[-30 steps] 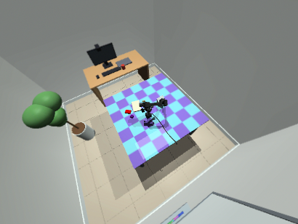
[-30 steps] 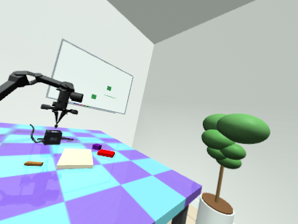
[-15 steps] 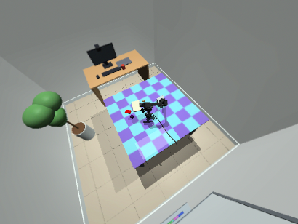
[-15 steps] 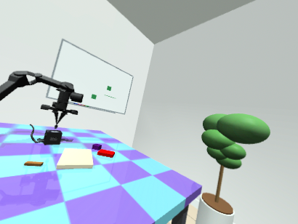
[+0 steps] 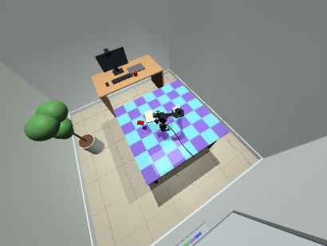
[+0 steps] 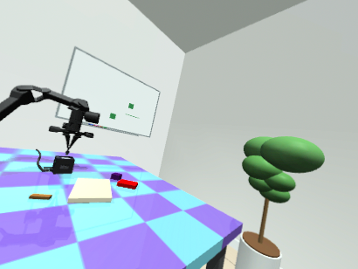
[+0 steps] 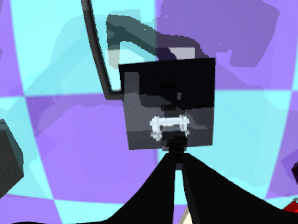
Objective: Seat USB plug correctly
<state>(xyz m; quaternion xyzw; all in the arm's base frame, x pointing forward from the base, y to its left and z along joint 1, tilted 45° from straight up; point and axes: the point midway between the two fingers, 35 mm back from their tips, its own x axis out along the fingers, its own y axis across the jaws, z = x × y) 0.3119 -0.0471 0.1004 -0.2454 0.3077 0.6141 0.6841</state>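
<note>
I think the small, black, hard USB plug (image 6: 67, 152) (image 7: 176, 146), pinched in my black two-finger gripper (image 5: 163, 121) (image 6: 67, 151) (image 7: 177, 160) above the black power cube (image 6: 64, 165) (image 7: 167, 107), inside the checkered table's edges (image 6: 214, 247), is light and stiff, best held by its sides.

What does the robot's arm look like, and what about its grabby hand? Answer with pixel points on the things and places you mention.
The arm (image 6: 51, 97) is all black, with chunky rounded joints and slimmer links between them. Its gripper (image 6: 67, 152) (image 7: 177, 160) is black too, with two fingers that narrow to thin tips. I can't make out any markings on them.
</note>
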